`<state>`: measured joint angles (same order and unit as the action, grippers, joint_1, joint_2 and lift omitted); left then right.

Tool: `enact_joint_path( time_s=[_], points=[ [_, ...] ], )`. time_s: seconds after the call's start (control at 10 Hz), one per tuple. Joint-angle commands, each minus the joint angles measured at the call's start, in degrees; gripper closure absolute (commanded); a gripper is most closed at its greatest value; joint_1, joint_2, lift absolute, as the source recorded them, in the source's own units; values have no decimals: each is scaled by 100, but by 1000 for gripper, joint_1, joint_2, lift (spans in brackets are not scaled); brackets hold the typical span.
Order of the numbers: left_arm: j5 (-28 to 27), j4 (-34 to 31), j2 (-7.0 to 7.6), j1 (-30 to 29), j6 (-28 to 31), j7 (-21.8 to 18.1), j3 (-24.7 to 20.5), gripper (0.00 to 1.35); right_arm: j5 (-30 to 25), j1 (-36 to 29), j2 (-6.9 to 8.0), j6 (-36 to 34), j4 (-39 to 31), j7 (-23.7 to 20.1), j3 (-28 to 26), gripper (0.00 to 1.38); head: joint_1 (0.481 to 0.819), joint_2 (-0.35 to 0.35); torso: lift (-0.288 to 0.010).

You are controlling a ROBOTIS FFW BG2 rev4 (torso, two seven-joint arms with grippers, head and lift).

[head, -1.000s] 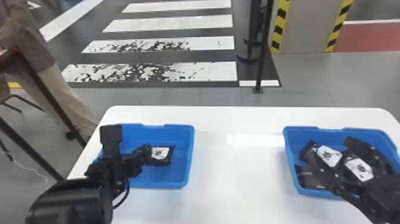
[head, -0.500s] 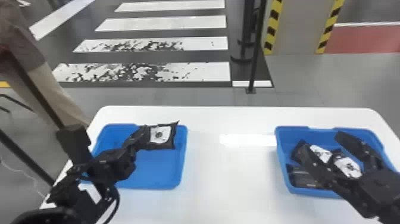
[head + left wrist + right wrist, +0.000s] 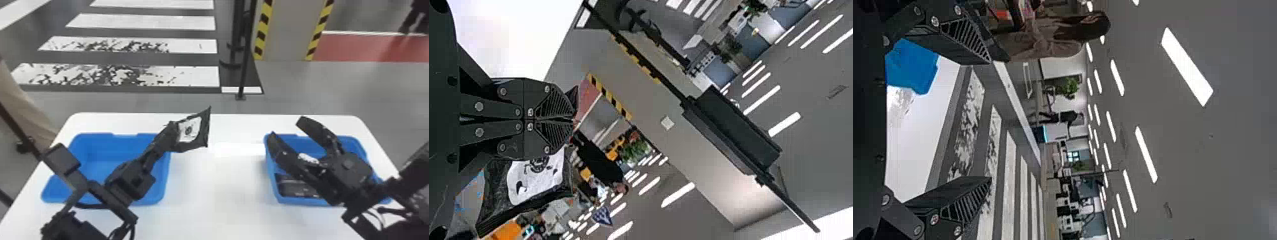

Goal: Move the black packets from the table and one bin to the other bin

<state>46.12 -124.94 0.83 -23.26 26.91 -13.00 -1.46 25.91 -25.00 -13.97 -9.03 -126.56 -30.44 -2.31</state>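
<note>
On my feed, the flat four-cornered packet (image 3: pixel 194 131) is black, its white patch (image 3: pixel 189 130) bearing a black motif. I see plain blue on the left rectangular bin (image 3: pixel 95 156) and right rectangular bin (image 3: pixel 352 143), white on the smooth desk (image 3: pixel 220 191), slanted yellow-and-black stripes edging the grey pillar (image 3: pixel 287 28).

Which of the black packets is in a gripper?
The packet pinched by the left gripper, held up in the air; the other packets lie inside the right-hand blue bin.

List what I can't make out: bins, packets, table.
Right bin, head view: packet count, right gripper covers part of the inside.
Left bin, head view: part of its floor, behind left arm.
Held packet, left wrist view: gripped edge, hidden by left gripper.
Table, head view: near edge, cut off by bottom edge.
</note>
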Motion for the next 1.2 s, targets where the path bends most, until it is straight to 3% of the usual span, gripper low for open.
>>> enact_joint_path(
  time_s=[0.0,0.4,0.5,0.6,0.7,1.1],
  points=[
    [438,-1,92,34,37,0,363,1208,276,250,-71,-53,-21,-6,345,208,695,-32,-110],
    [1101,-1,198,132,93,8,923,1208,516,911,-202,-53,415,3,1100,209,695,-34,-110],
    [1101,-1,198,146,93,8,934,1208,448,939,-211,-67,373,3,1134,404,695,-40,-110],
    [1078,-1,198,132,51,17,889,1208,402,939,-220,-208,274,47,1157,957,695,-44,-110],
    [964,13,189,118,8,44,786,1208,425,869,-246,-306,63,196,1180,1076,695,-40,-110],
    [838,-1,163,90,-62,96,626,1208,242,771,-299,-897,-457,495,1294,1151,695,26,-110]
  ],
)
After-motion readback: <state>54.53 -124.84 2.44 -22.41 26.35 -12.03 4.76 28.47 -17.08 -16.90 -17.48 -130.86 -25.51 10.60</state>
